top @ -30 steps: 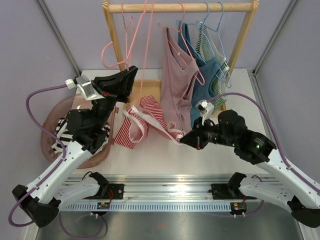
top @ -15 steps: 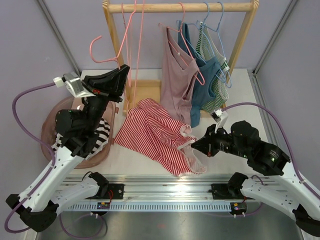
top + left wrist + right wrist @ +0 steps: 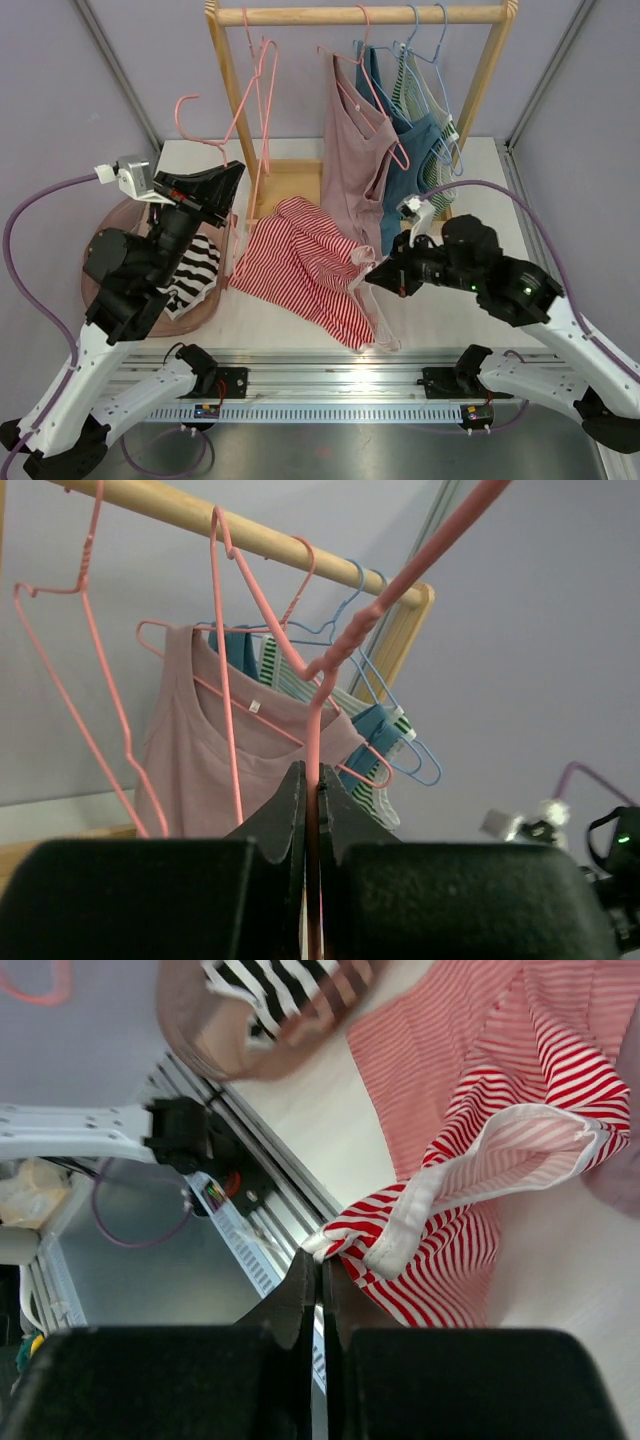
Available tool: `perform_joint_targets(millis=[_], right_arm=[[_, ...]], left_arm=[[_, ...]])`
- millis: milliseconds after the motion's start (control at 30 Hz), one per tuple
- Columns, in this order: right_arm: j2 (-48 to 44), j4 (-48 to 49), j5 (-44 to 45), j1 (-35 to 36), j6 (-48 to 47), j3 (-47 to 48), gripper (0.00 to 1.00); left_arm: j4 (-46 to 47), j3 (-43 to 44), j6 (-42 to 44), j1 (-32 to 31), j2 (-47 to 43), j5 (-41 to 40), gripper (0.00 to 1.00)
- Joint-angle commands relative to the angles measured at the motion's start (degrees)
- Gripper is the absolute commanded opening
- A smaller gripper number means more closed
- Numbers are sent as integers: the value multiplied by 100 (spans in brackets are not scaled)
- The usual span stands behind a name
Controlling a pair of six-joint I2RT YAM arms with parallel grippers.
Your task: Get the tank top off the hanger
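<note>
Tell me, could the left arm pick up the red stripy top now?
Probably not. The left gripper is shut on the pink hanger, so it isn't free. The red top lies nearby, pinched by the right gripper.

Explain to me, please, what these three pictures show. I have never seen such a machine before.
These are two robot arms bolted to the near edge of a white table. The wide picture comes from a fixed camera above and behind them. The other two come from small cameras on the wrists, so each shows its own black fingers.

The left gripper is shut on a bare pink hanger, whose hook is off the wooden rail. The right gripper is shut on the white trim of a red striped tank top, which lies mostly on the table. More tops hang from the rail. A pink basket holds black-and-white striped cloth.
</note>
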Motion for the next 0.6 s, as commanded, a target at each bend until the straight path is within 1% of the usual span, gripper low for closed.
perform_joint_targets(millis=[0,33,133,167,233,267,300,400,433,567], right_arm=[[-576,-39,12,40,-386,1091,0],[-611,-153,12,40,-439,1301,0],[-542,-889,186,40,-754,2424,0],[-498,-1041,431,40,-808,2611,0],[-340,-1409,652,40,-931,3015,0],[-261,-1455,758,40,-940,3052,0],[-234,-1473,733,40,-940,3026,0],[-146,-1245,575,49,-826,2431,0],[-120,-1009,566,40,-756,1959,0],[73,-314,522,49,-527,875,0]], left_arm=[[-610,594,189,-29,25,-315,0],[-707,647,206,-29,25,-332,0],[-734,753,198,-29,-18,-289,0],[-751,797,189,-29,16,-280,0],[-892,911,154,-38,69,-245,0],[-944,1033,145,-29,165,-175,0],[-988,1069,127,-38,209,-122,0],[-963,1149,49,-29,403,80,0],[-962,1166,40,-29,438,98,0],[-1076,1315,13,-29,684,195,0]])
